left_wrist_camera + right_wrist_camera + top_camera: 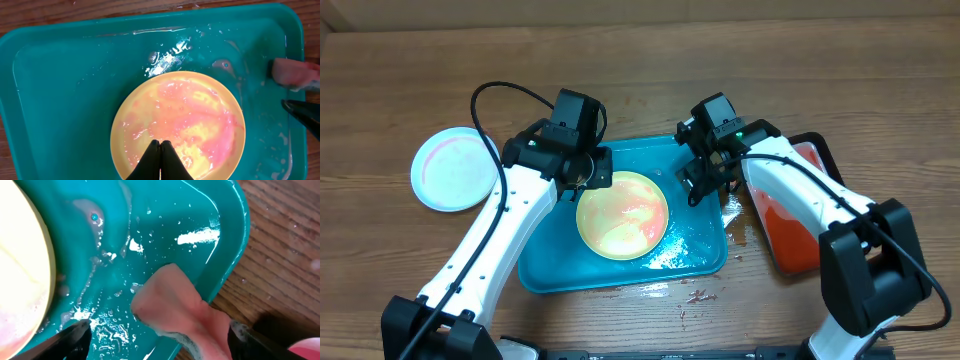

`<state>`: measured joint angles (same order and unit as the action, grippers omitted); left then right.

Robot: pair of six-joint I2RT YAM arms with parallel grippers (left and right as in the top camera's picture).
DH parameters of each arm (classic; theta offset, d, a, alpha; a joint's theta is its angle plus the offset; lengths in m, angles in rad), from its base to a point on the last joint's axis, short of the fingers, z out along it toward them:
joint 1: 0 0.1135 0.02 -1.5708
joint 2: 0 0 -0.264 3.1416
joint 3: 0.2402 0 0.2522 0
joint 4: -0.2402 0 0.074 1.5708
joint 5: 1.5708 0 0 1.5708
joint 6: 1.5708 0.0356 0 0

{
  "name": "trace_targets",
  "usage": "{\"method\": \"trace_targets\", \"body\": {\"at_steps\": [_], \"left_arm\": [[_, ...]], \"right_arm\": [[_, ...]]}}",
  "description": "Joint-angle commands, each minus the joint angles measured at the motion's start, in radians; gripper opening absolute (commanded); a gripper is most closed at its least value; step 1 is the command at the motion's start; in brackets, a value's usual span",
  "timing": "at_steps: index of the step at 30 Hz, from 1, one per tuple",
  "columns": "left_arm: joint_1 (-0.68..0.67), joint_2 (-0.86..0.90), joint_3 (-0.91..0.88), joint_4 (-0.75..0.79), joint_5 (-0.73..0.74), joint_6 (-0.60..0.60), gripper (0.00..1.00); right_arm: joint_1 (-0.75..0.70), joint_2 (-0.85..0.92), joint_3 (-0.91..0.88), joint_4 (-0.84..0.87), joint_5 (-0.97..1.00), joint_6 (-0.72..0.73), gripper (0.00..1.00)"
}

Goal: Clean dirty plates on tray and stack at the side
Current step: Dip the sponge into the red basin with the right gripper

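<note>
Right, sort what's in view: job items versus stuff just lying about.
For the job:
smeared yellow plate
turquoise tray
white plate, set at the side
pink sponge

Lying about:
black tray of red liquid
red flecks beside the tray

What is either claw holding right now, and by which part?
Nothing, it seems. Left claw is shut empty over the yellow plate; right claw stands open around the pink sponge, clear of one finger.

pink sponge [172, 305] between wide-spread gripper [160, 336] fingers, over wet tray [165, 215] rim; yellow plate [20, 280] edge at left
</note>
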<state>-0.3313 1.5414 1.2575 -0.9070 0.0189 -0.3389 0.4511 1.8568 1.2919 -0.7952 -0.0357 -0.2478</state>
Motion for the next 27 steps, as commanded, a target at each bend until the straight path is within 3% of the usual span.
{"method": "trace_targets", "body": {"at_steps": [1, 7, 15, 17, 23, 24, 27], "left_arm": [[0.004, 0.003, 0.021, -0.002, 0.011, -0.013, 0.04], [0.004, 0.003, 0.021, -0.009, 0.011, -0.013, 0.04], [0.004, 0.003, 0.021, -0.009, 0.011, -0.013, 0.04], [0.004, 0.003, 0.021, -0.009, 0.011, -0.013, 0.05], [0.004, 0.003, 0.021, -0.009, 0.016, -0.014, 0.04], [0.004, 0.003, 0.021, -0.009, 0.016, -0.014, 0.04], [0.004, 0.003, 0.021, -0.009, 0.016, -0.014, 0.04]], "right_arm": [[-0.007, 0.021, 0.016, 0.008, 0.008, -0.019, 0.88], [-0.008, 0.083, 0.016, 0.021, 0.005, -0.014, 0.87], [-0.008, 0.094, 0.016, 0.043, 0.011, -0.002, 0.61], [-0.008, 0.094, 0.016, 0.054, 0.026, 0.024, 0.61], [-0.008, 0.094, 0.016, 0.071, 0.028, 0.039, 0.37], [-0.008, 0.094, 0.016, 0.075, 0.028, 0.039, 0.28], [-0.008, 0.094, 0.017, 0.082, 0.028, 0.039, 0.19]]}}
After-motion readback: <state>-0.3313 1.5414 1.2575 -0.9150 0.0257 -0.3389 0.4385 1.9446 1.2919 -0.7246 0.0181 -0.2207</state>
